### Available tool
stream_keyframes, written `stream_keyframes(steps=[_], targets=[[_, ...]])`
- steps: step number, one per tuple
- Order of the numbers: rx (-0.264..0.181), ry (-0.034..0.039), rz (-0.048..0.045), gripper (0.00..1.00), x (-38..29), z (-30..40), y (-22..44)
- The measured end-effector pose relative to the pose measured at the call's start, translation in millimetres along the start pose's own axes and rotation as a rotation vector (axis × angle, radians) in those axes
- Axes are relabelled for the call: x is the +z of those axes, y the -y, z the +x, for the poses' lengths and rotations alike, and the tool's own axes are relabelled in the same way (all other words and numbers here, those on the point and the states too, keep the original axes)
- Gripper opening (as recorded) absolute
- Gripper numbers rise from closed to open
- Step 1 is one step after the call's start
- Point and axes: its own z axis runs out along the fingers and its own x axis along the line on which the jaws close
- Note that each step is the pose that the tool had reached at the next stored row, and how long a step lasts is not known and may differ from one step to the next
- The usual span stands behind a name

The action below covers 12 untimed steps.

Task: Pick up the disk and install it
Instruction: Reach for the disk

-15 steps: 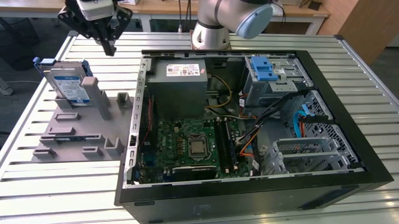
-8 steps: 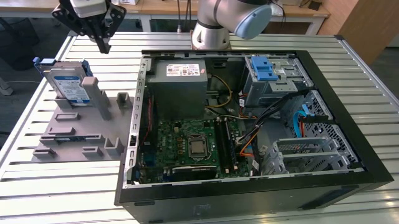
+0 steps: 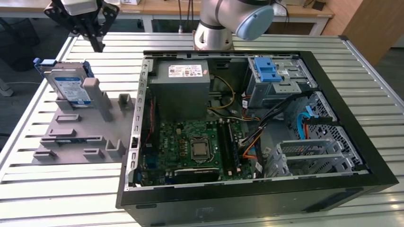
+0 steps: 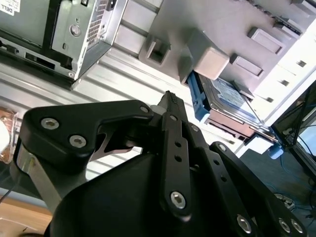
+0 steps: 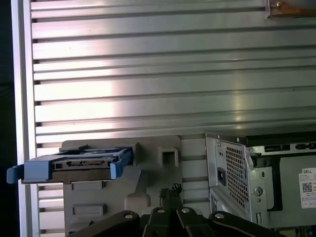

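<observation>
Exterior view: over on its left, the disk stood on edge in a grey holder on the tabletop. The gripper hung above it, closed up on nothing, not touching. The open computer case sat to that view's right.

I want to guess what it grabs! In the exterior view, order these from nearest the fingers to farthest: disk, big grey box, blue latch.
1. Disk, in the grey holder near the fingers.
2. Big grey box, in the case.
3. Blue latch, farther toward the exterior view's right.
</observation>
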Motion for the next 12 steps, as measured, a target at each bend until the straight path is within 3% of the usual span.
stream_keyframes(steps=[5, 12], targets=[[0.0, -0.0026, 0.0001, 0.11, 0.4, 7.3, -1.7], [0.0, -0.0027, 0.0002, 0.11, 0.5, 8.8, -1.5]])
